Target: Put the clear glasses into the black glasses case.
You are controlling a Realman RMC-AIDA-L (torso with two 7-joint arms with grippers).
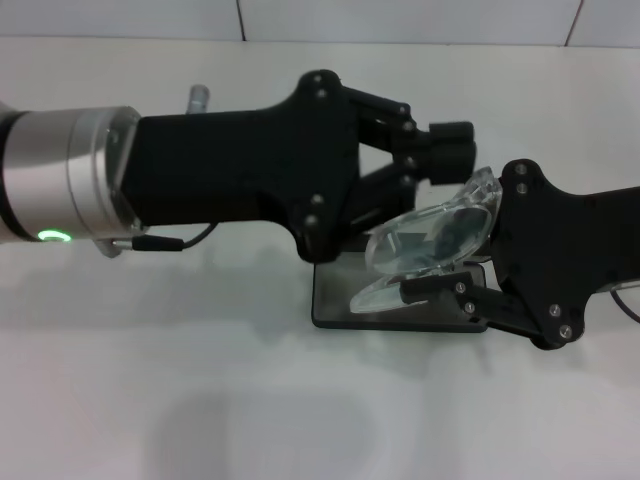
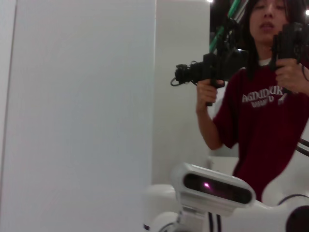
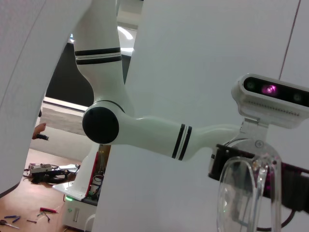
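The clear glasses (image 1: 430, 235) hang tilted high above the open black glasses case (image 1: 335, 300), which lies on the white table with its grey lining showing. My right gripper (image 1: 425, 275) comes in from the right and is shut on the clear glasses; one finger (image 1: 430, 288) lies along their near side. In the right wrist view a clear lens (image 3: 246, 193) fills the near field. My left gripper (image 1: 452, 146) reaches in from the left. Its fingers are shut on the glasses' far end. The case's lid is hidden behind the left hand.
A small grey cylinder (image 1: 198, 98) is part of the left arm. The table's far edge meets a tiled wall. The left wrist view shows a person (image 2: 270, 96) holding controllers and the robot's head camera (image 2: 217, 186).
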